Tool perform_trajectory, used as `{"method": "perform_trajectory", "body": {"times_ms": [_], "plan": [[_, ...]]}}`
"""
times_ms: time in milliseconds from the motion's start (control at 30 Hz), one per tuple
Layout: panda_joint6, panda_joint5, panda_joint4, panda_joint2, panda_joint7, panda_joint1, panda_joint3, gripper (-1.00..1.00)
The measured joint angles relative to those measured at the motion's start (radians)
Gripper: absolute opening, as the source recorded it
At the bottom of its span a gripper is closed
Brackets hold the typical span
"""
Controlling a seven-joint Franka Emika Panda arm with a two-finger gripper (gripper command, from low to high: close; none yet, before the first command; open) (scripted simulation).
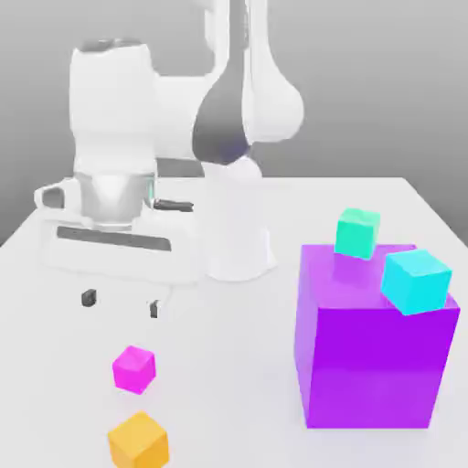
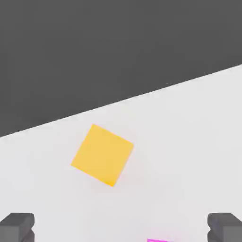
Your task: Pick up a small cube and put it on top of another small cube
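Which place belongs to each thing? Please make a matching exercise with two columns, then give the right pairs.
Things:
1. magenta cube
2. orange cube
3. cyan cube
4. hand

Places:
a. on top of the purple block
b. above the table, open, holding nothing
c. on the table, nearest the exterior view's bottom edge
d. on the table, between the orange cube and the hand

Pairs: 1-d, 2-c, 3-a, 4-b

I see a plain white table (image 1: 55,384) under soft, even light, its far edge meeting a smooth grey backdrop (image 1: 384,82) behind it.
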Motion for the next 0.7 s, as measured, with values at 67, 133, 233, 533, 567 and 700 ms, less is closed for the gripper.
{"method": "perform_trajectory", "body": {"times_ms": [67, 133, 233, 533, 567, 700], "plan": [[0.047, 0.011, -0.042, 0.073, -0.011, -0.018, -0.011, 0.00], [0.101, 0.048, -0.048, 0.146, -0.040, -0.037, 0.009, 0.00], [0.186, 0.118, -0.032, 0.255, -0.093, -0.091, 0.077, 0.00], [0.274, 0.156, -0.010, 0.365, -0.121, -0.167, 0.162, -1.00], [0.265, 0.151, -0.013, 0.354, -0.118, -0.161, 0.155, -1.00], [0.169, 0.074, -0.038, 0.232, -0.060, -0.116, 0.092, -1.00]]}}
